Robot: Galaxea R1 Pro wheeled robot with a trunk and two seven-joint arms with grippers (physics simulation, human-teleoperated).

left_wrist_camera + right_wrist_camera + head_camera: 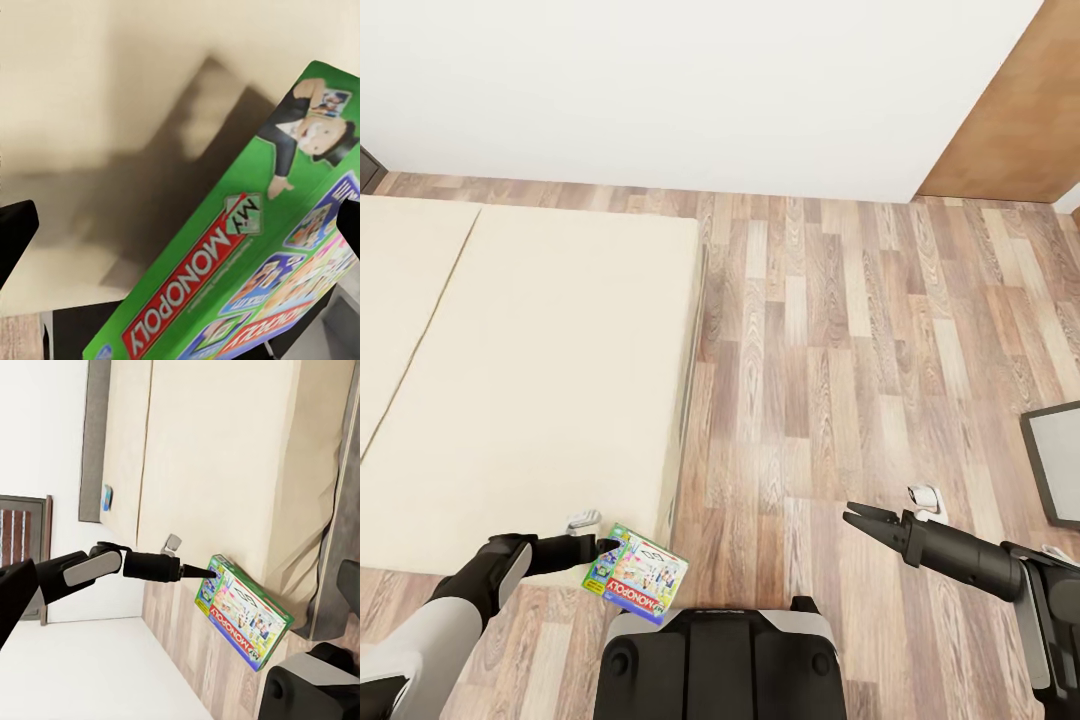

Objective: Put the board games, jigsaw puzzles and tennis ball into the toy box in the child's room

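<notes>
Head view looks down on a wood-plank floor [840,340] that runs to a white wall [690,90]. At the left lies the bed [530,370], its beige mattress split by a seam, one corner near the robot's trunk [715,660]. A dark-framed pale panel [1057,460] cuts in at the right edge.

Next in size, the left arm [470,590] reaches from the lower left across the bed's near corner. The right arm [980,560] comes in from the lower right over bare floor, well apart from the bed.

Then the board game [635,575], a green-edged Monopoly box with pastel panels. It rests on the bed's corner, jutting out over the edge and close to the trunk. In the right wrist view the box [241,611] lies on the mattress corner, and the left gripper [208,573] is open at its upper corner. In the left wrist view the box [247,262] slants across the frame, casting a dark shadow on the mattress, with one dark finger [15,232] at each side.

Left gripper [605,548] is open and holds nothing. Right gripper [863,520] carries nothing, its fingers slightly parted.

Smallest, a blue box [107,498] lies far off on the bed by the grey headboard [96,435].
</notes>
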